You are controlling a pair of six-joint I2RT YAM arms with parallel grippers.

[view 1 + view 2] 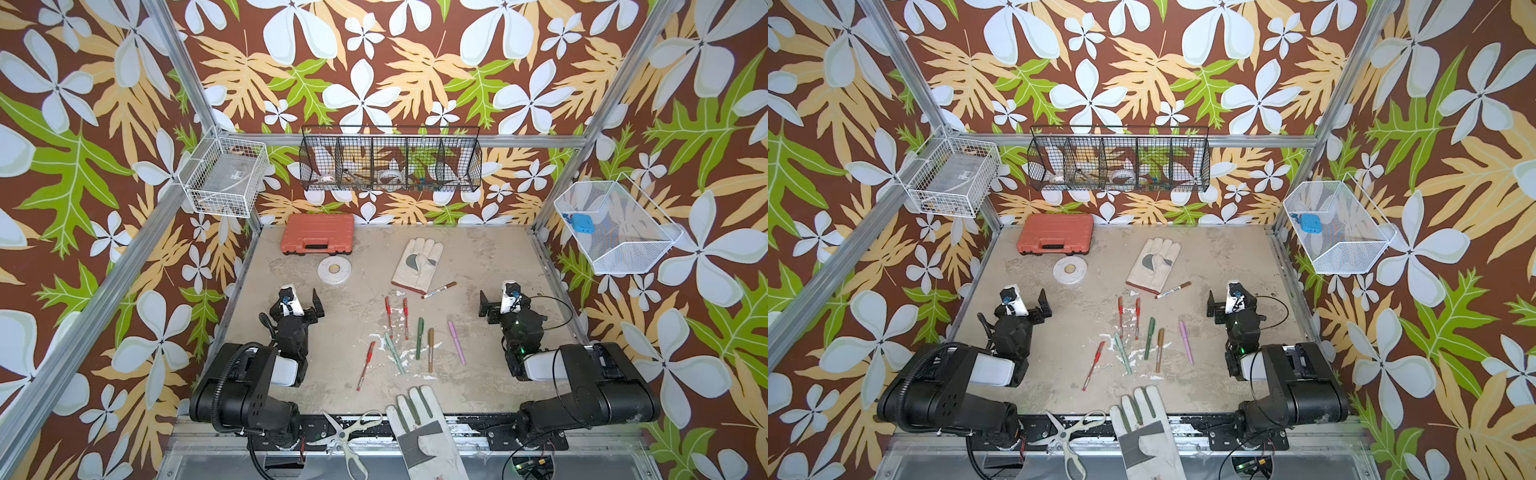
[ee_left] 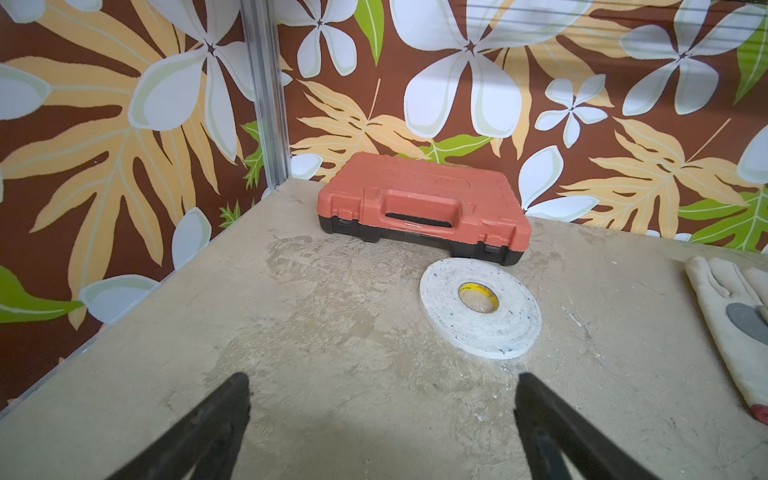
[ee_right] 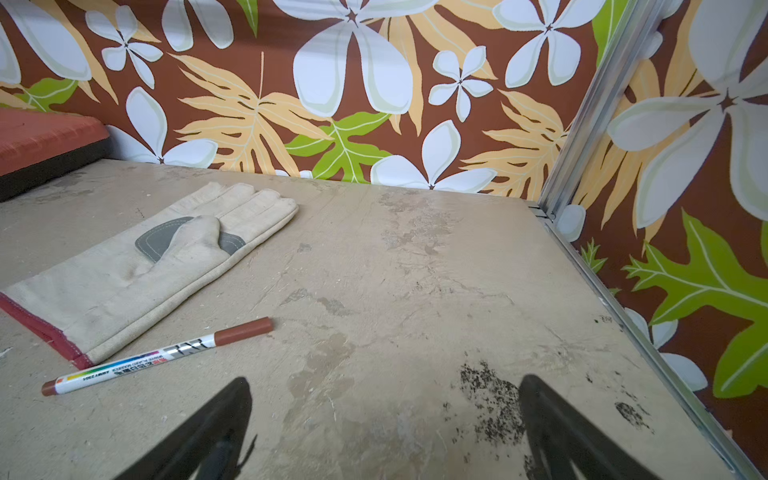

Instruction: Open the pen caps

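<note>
Several pens lie in the middle of the table in both top views: three thin red pens [image 1: 388, 309], a mint pen [image 1: 394, 353], a dark green pen [image 1: 419, 338], a gold pen [image 1: 431, 350] and a pink pen [image 1: 456, 341]. A white marker [image 3: 153, 357] lies by a glove, with its brown pen cap [image 3: 243, 330] on. The other pen caps are too small to make out. My left gripper [image 1: 300, 298] hovers open left of the pens, over bare table [image 2: 382, 390]. On the right, my right gripper [image 1: 500, 300] is open and holds nothing [image 3: 384, 392].
An orange tool case [image 1: 318, 239] and a tape roll [image 1: 334, 269] sit at the back left. One pale glove [image 1: 417, 262] lies behind the pens, another [image 1: 419, 428] at the front edge beside scissors [image 1: 349, 432]. Wire baskets [image 1: 390, 164] hang on the walls.
</note>
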